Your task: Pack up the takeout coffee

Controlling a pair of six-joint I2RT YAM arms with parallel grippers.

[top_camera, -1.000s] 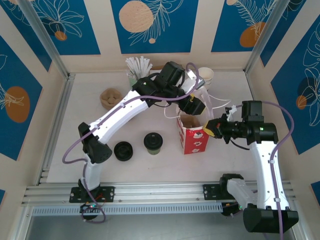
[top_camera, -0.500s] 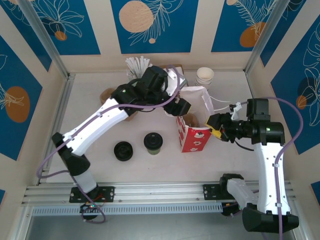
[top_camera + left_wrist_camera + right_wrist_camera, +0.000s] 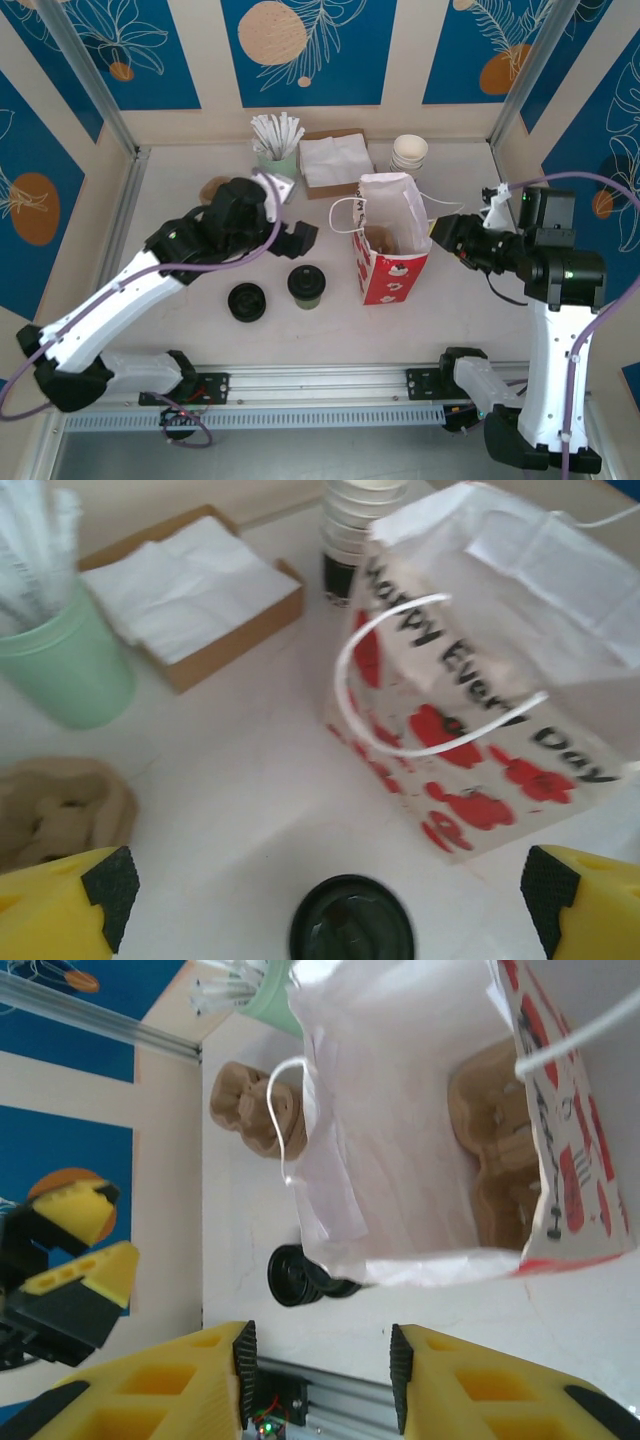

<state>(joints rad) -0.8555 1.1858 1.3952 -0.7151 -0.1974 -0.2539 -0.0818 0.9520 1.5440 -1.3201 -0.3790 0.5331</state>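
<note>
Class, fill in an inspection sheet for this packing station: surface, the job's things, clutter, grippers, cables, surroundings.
Surface: white table, no spills seen.
Job's things: takeout coffee upright, lidded, outside the bag; paper bag upright and open, brown pulp tray inside.
Clutter: loose black lid; green cup of sticks; napkin box; white cup stack; second pulp tray.
Grippers: left gripper jaws wide open, empty, near the coffee; right gripper jaws parted, empty, beside the bag.
Cables: purple cable looping along each arm.
Surroundings: blue patterned walls; metal rail at the near edge.
</note>
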